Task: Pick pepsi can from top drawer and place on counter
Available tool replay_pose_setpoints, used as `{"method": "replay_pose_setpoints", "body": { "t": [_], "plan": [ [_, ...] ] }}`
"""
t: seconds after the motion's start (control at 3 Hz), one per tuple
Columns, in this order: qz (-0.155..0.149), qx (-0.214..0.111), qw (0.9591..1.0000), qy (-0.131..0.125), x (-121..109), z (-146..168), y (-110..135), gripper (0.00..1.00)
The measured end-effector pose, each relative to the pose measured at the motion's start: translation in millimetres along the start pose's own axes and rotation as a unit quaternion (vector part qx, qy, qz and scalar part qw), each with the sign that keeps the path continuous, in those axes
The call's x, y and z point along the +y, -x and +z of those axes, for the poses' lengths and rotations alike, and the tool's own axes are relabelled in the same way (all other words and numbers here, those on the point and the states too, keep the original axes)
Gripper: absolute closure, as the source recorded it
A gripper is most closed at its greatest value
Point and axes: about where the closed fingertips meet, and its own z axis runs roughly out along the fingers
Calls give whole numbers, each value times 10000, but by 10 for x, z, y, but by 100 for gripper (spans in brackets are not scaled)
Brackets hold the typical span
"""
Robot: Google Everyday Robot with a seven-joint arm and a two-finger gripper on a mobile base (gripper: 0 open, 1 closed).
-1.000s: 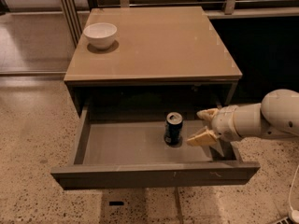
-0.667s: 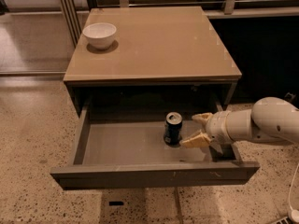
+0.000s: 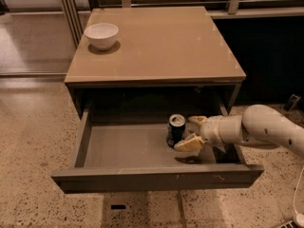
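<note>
1 glossy tan counter (image 3: 156, 42), square and smooth, tops the dark-framed cabinet. Below it the top drawer (image 3: 156, 178) stands pulled out: wide, shallow, grey, with low sides and a plain front. A round white bowl (image 3: 101, 35) sits at the counter's back-left corner. The pepsi can (image 3: 176, 129), a small dark blue cylinder with a silver top, stands upright in the drawer. The gripper (image 3: 192, 132) is just right of the can, its 2 cream fingers spread apart and grasping nothing. The rounded white arm (image 3: 266, 129) reaches in level from the right.
</note>
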Motion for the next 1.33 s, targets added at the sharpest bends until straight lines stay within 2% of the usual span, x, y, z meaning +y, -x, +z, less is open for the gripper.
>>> {"method": "replay_pose_setpoints", "body": {
  "t": [0.33, 0.67, 1.0, 1.33],
  "plan": [
    [-86, -171, 9998, 54, -84, 173, 109, 24],
    [-202, -358, 9991, 96, -161, 308, 275, 43],
    [-204, -363, 9991, 93, -167, 308, 280, 66],
    [-241, -426, 9983, 316, -47, 233, 319, 89]
  ]
}}
